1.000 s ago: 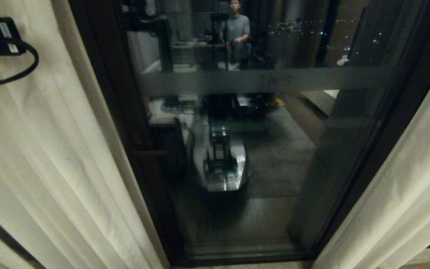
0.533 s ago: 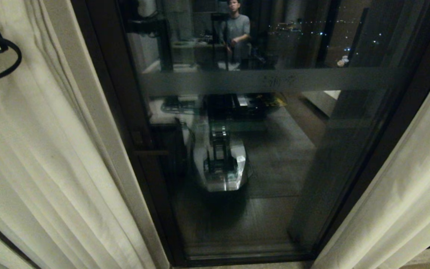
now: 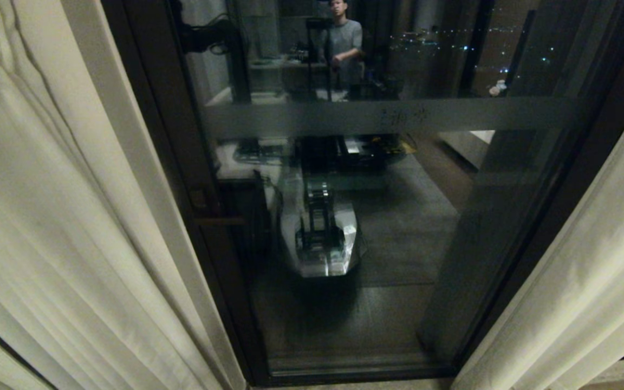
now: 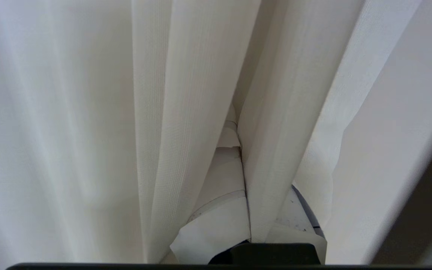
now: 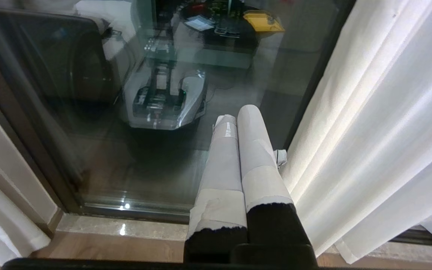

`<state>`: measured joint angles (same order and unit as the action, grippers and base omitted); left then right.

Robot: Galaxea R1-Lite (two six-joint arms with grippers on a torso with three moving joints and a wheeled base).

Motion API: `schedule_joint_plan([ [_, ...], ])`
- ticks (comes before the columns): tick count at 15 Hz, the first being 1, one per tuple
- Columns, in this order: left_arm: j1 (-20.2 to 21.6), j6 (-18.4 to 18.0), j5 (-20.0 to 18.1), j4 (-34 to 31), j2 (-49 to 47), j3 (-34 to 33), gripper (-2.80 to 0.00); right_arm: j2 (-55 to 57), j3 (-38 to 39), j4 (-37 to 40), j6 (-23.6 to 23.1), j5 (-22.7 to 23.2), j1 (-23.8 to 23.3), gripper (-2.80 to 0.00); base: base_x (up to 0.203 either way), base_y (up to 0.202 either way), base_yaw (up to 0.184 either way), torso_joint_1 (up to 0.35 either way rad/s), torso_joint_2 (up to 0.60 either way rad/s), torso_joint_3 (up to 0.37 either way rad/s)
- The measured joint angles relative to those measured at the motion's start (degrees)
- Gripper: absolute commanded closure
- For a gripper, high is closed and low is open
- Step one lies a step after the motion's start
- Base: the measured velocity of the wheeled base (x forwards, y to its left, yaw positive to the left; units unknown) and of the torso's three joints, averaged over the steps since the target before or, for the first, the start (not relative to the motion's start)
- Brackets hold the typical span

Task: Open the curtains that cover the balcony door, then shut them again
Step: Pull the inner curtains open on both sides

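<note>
Two curtains [image 3: 46,227] hang drawn to either side, baring the balcony door [image 3: 377,216] between them. Nearest, the left gripper [image 4: 238,165] is buried in the left panel's pleats, fingers pinched on a fold; the right gripper [image 5: 238,123] hangs closed and empty beside the right panel. Thin cloth could slip out, or bunch and snag instead of sliding.

A few dark characters are printed on the frosted band [image 3: 388,116] that crosses the glass of the balcony door [image 3: 377,227], but they are too faint and blurred to make out. No other text, label or number can be read.
</note>
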<state>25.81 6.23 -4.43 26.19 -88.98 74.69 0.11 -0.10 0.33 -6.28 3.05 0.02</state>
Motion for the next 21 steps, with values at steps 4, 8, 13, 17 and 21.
schedule_joint_plan([
  [4,6.04,0.03,-5.77,0.11,-1.28,0.67,0.0,0.0,0.0,0.02,-0.01,-0.02,0.0,0.0,0.0,0.0,0.0,0.0,0.0,0.0],
  [8,13.28,-0.1,-13.48,0.24,-5.1,4.38,0.0,0.0,0.0,0.0,0.0,0.0,0.0,0.0,0.0,0.0,0.0,0.0,0.0,0.0],
  [13,19.34,-0.27,-21.66,0.47,-12.65,13.05,0.0,0.0,0.0,0.0,0.0,0.0,0.0,0.0,0.0,0.0,0.0,0.0,0.0,0.0],
  [17,21.6,0.83,-21.72,4.93,-16.73,14.92,0.0,0.0,0.0,0.02,0.0,0.0,0.0,0.0,0.0,0.0,0.0,0.0,0.0,0.0],
  [21,21.43,0.84,-21.56,5.16,-16.95,14.91,0.0,0.0,0.0,0.0,0.0,0.01,0.0,0.0,0.0,0.0,0.0,0.0,0.0,0.0],
])
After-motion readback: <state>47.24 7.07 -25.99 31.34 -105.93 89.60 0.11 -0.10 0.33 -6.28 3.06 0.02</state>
